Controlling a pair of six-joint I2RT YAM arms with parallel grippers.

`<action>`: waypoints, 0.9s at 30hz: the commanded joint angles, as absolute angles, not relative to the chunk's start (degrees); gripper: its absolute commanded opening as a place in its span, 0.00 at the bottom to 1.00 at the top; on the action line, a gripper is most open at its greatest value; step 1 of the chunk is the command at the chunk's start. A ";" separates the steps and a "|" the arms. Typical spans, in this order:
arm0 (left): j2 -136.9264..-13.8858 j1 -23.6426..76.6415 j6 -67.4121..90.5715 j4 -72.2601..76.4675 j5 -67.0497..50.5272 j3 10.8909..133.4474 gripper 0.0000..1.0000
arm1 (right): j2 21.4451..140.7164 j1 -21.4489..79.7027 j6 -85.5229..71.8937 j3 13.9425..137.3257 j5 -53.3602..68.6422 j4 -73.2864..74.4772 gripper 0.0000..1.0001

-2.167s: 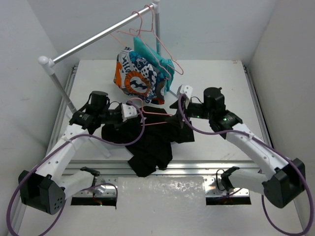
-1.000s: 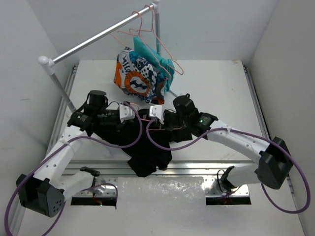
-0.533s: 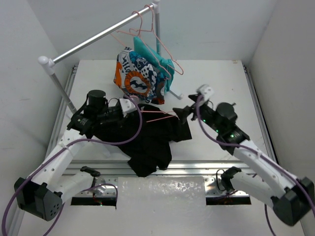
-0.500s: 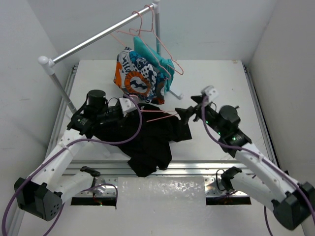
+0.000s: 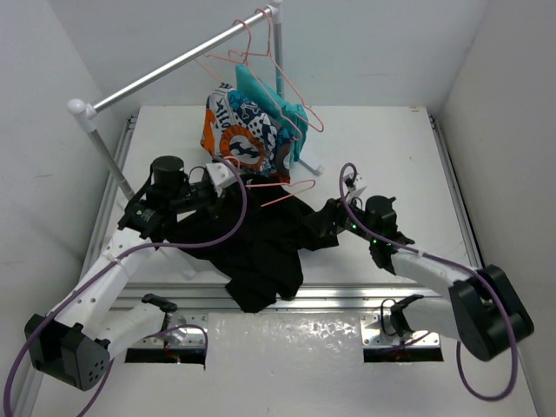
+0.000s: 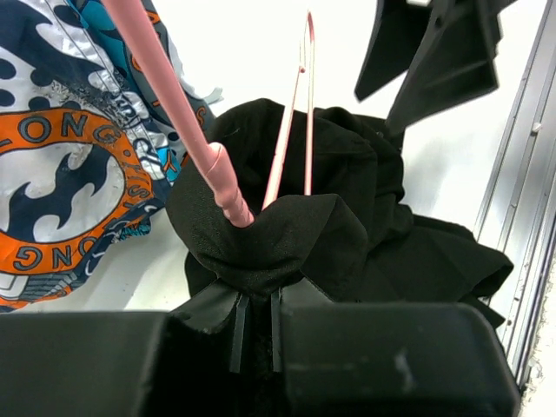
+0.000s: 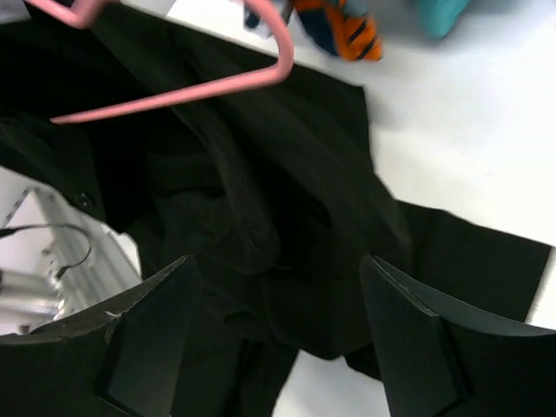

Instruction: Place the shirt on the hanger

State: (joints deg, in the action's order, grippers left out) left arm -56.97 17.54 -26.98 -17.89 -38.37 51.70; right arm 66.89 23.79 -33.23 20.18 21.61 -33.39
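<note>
The black shirt (image 5: 261, 248) lies crumpled on the white table between my arms. My left gripper (image 5: 221, 187) is shut on a fold of the shirt (image 6: 287, 239) at its back left, and the pink hanger (image 5: 280, 191) sticks out of that fold to the right. In the left wrist view the left gripper (image 6: 256, 300) pinches fabric wrapped over the hanger's wire (image 6: 187, 117). My right gripper (image 5: 326, 221) is open and low over the shirt's right edge. In the right wrist view the right gripper (image 7: 278, 295) has black fabric (image 7: 261, 208) between its spread fingers, below the hanger (image 7: 174, 95).
A metal rail (image 5: 174, 65) crosses the back left, with pink hangers (image 5: 261, 52) hooked on it. An orange-blue-white patterned garment (image 5: 239, 139) and a teal garment (image 5: 280, 109) hang behind the shirt. The rack's left post (image 5: 104, 156) stands beside my left arm.
My right arm reached over the shirt's middle, swung up and back to the right, and has now dropped low at the shirt's right edge. My left gripper kept its hold and shifted slightly backward.
</note>
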 commanded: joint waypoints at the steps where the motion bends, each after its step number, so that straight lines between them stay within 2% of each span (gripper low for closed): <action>1: -55.81 17.67 -25.49 -13.89 -38.76 54.40 0.00 | 72.66 24.08 -37.52 21.27 28.65 -49.73 0.77; 5: -56.07 17.67 -25.31 -13.71 -38.76 54.84 0.00 | 78.37 24.96 -37.62 25.22 27.60 -45.80 0.77; 8: -56.51 17.67 -24.53 -13.10 -39.11 55.46 0.00 | 83.29 25.05 -40.24 26.28 29.79 -49.21 0.77; 10: -56.78 17.67 -23.74 -12.40 -39.72 55.98 0.00 | 86.21 25.22 -42.35 27.77 31.90 -51.84 0.72; 12: -57.30 17.67 -23.38 -12.04 -40.08 56.42 0.00 | 90.34 25.40 -45.78 28.73 32.69 -56.31 0.61; 13: -57.39 17.67 -23.20 -11.95 -40.08 56.43 0.00 | 91.48 25.40 -47.01 29.00 32.52 -57.56 0.43; 15: -57.31 17.67 -23.03 -12.04 -40.08 56.43 0.00 | 93.50 25.31 -49.30 29.01 30.25 -60.02 0.26; 16: -57.22 17.58 -23.20 -12.39 -40.08 56.51 0.00 | 93.52 25.05 -49.74 28.66 29.02 -60.46 0.11; 18: -56.78 17.58 -23.90 -14.14 -39.90 56.78 0.00 | 91.42 24.53 -49.83 26.55 26.12 -60.39 0.02; 22: -55.81 17.49 -30.73 -19.76 -41.65 57.65 0.00 | 83.78 20.93 -46.07 24.00 20.14 -53.80 0.00; 27: -55.72 17.49 -47.97 -33.65 -48.60 56.96 0.00 | 72.70 14.51 -42.81 21.89 20.92 -43.43 0.00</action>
